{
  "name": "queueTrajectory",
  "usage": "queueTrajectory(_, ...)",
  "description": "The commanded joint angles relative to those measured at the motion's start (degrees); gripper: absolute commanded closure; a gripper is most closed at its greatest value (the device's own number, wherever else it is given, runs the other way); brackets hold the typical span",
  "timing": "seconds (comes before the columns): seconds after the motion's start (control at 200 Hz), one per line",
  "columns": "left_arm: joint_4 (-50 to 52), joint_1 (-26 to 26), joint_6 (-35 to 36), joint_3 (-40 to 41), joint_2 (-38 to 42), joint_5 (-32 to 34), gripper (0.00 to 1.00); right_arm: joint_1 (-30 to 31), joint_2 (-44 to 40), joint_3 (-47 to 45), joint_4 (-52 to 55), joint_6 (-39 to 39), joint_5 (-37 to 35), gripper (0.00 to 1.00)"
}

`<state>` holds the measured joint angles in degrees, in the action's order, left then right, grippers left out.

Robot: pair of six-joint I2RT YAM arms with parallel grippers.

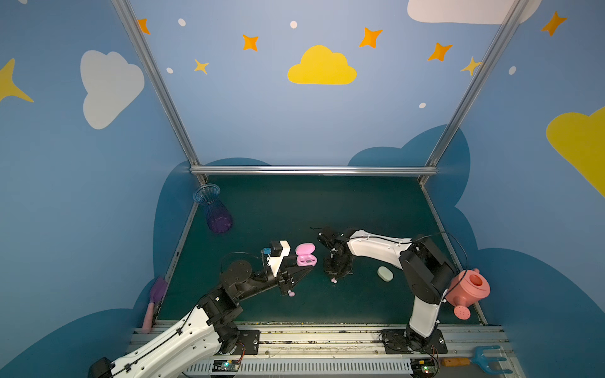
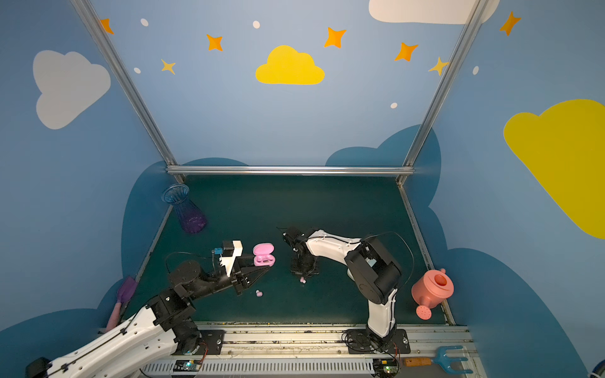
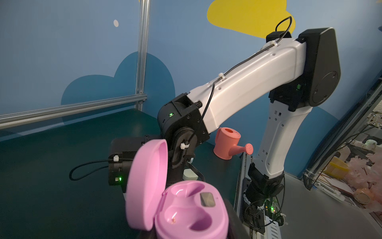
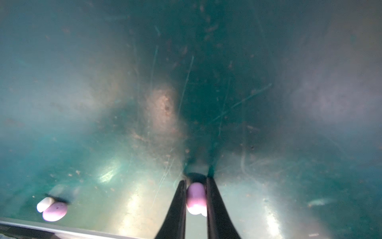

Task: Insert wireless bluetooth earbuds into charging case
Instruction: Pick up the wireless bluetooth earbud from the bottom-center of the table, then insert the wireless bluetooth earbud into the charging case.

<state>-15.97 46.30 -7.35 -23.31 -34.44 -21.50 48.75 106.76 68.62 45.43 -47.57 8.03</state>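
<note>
One pink earbud (image 4: 196, 197), mid-desk, is clenched in the right gripper (image 4: 196, 181); lift straight, no twist, and carry it to an empty well of the open pink charging case (image 3: 186, 209) grasped by the left gripper (image 1: 307, 266).

L gripper (image 1: 307, 269) clamped, reaching fwd; R gripper (image 4: 196, 182) pinched shut, pointing down.

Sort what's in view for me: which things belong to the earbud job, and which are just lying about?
Job: open pink case in left pincer; pink earbud in right pincer; second pink earbud on the mat.
Lying about: closed pale case, vase, watering can, purple spade, blue rake.
</note>
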Motion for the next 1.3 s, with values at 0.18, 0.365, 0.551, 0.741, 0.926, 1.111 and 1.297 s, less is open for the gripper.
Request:
queueTrajectory(0.18, -1.64, 0.19, 0.69, -0.13, -1.78, -0.78, 0.90, -1.69, -7.07, -3.17, -2.42, -0.59, 0.53, 0.87)
queueTrajectory(0.365, -5.44, 0.17, 0.85, -0.73, -5.41, -1.99, 0.90, -4.80, -15.10, -5.28, -2.62, 0.50, 0.88, 0.88)
queueTrajectory(0.551, -11.97, -0.15, 0.83, -1.74, -10.31, -4.01, 0.91, -8.75, -27.34, -5.77, -2.14, 3.79, 0.86, 0.88)
queueTrajectory(0.741, -20.87, -1.50, -0.39, -2.71, -17.10, -7.52, 0.92, -13.14, -39.96, -3.78, -1.25, 7.66, 1.96, 0.87)
queueTrajectory(0.926, -27.27, -2.47, -1.19, -6.08, -24.23, -13.69, 0.92, -17.07, -46.70, 0.90, 0.38, 12.20, 9.98, 0.87)
queueTrajectory(1.111, -31.84, -2.80, -1.76, -10.86, -31.55, -19.29, 0.92, -18.34, -50.25, 6.02, 1.96, 14.51, 17.76, 0.87)
queueTrajectory(1.297, -36.31, -3.24, -2.98, -15.42, -38.35, -23.84, 0.92, -18.52, -51.67, 10.16, 3.95, 15.58, 24.02, 0.87)
